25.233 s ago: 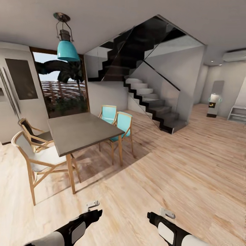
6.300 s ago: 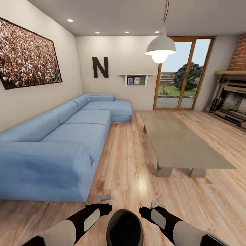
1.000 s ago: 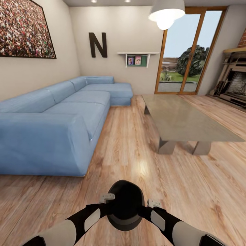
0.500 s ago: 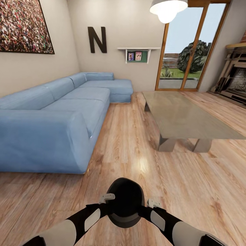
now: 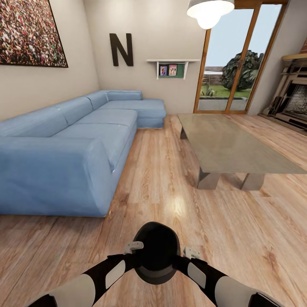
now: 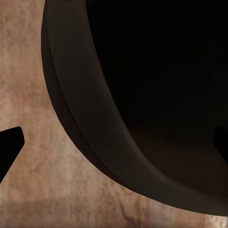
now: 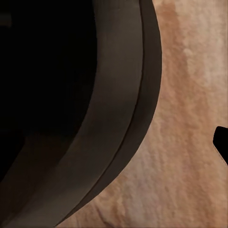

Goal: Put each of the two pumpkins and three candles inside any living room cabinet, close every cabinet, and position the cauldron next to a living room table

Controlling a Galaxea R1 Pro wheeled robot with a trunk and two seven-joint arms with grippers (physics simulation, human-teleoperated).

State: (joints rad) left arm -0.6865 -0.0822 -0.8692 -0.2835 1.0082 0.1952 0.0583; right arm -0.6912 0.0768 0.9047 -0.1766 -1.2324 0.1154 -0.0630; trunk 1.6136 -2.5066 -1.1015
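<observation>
Two hands grip one black cauldron [image 5: 156, 251] between them, left hand [image 5: 133, 252] and right hand [image 5: 184, 258] each closed on its rim; ahead-right stands the coffee table [image 5: 230, 149]; a wall letter [image 5: 121, 50] reads "N".

**A:** How are the arms posed?

**B:** Both reach forward and angle inward, black forearms with white panels. The left gripper [image 5: 135, 251] and right gripper [image 5: 187, 258] face each other.

**A:** Open or closed?

**B:** Seemingly spread apart; one dark fingertip [image 6: 9, 145] sits well aside.
</observation>
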